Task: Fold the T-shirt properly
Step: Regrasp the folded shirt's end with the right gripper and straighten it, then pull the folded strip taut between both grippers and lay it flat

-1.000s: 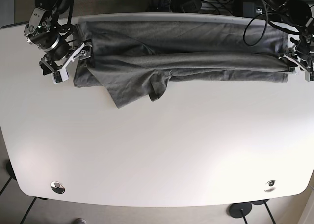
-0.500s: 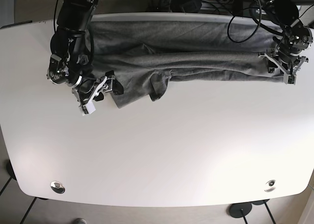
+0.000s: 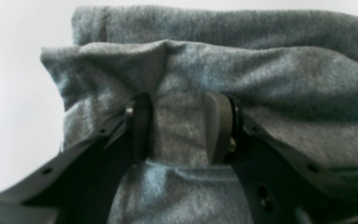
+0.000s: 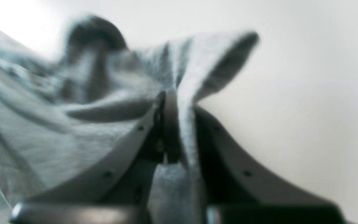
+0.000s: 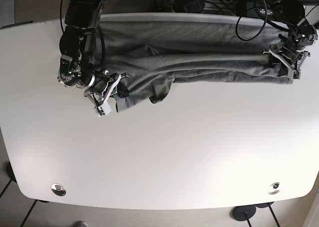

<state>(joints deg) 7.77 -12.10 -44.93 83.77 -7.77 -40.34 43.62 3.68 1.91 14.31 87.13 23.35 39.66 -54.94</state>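
The dark grey T-shirt (image 5: 199, 53) lies stretched sideways along the far part of the white table (image 5: 159, 152), bunched in long folds. My right gripper (image 5: 113, 91), on the left in the base view, is shut on a thin fold of the shirt's left end (image 4: 197, 62); in its wrist view the gripper (image 4: 179, 130) pinches the cloth tightly. My left gripper (image 5: 285, 62) is at the shirt's right end. In its wrist view the gripper's part-open fingers rest on the shirt.
Black cables and equipment (image 5: 214, 0) sit behind the table's far edge. Two round metal fittings (image 5: 58, 189) (image 5: 274, 188) are set near the table's front edge. The table's rounded front corners drop off to the floor.
My right gripper has moved from the far left corner toward the front and right. My left gripper shifted slightly inward and back.
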